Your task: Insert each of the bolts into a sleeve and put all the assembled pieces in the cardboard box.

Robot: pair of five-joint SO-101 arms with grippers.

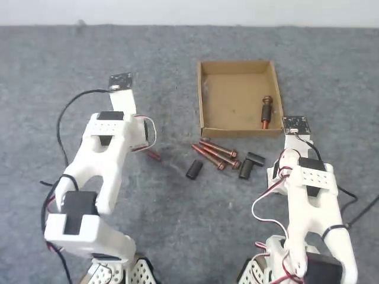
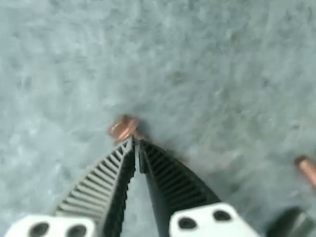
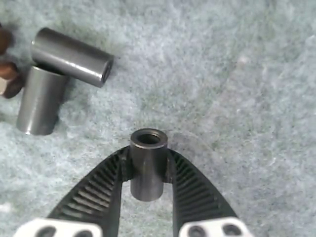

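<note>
Grey, felt-like surface [image 1: 177,225] underneath everything, mottled and a little fuzzy (same nap seen up close in both wrist views, lighter and bluish-grey there). Along its far edge, a plain pale band [image 1: 189,12], running straight from side to side.

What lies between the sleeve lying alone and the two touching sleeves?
The head ends of the loose copper bolts, seen in the high view.

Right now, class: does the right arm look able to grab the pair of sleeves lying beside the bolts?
Probably not yet: the pair of sleeves lies close with bare carpet between, but the right end effector is shut on another sleeve.
</note>
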